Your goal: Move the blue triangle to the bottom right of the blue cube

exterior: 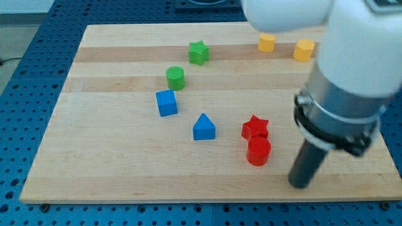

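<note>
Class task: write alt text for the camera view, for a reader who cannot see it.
My tip rests near the wooden board's bottom right, right of the red cylinder and red star. The blue triangle lies below and right of the blue cube.

A wooden board [125,176] is lying on a blue perforated table [25,75], which is showing around its edges; even light is falling across both.

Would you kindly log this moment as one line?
my tip: right of red cylinder, apart | blue triangle: lower right of blue cube, untouched | red star: touching cylinder
</note>
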`<state>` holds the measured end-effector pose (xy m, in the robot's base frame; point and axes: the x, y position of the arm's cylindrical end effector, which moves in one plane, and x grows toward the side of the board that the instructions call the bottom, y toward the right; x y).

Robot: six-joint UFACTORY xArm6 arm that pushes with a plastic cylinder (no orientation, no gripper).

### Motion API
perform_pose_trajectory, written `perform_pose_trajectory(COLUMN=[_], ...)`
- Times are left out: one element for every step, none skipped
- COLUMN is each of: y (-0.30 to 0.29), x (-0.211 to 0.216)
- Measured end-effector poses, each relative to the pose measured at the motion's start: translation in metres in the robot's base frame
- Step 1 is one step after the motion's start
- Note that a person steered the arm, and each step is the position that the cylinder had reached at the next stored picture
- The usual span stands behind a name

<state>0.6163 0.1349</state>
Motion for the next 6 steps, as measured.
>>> perform_pose_trajectory(y=[-0.012,-0.065,-0.123,-0.14,-0.135,-0.136], x=[0.002,-0.006,-0.01,-0.055,-0.108,-0.129])
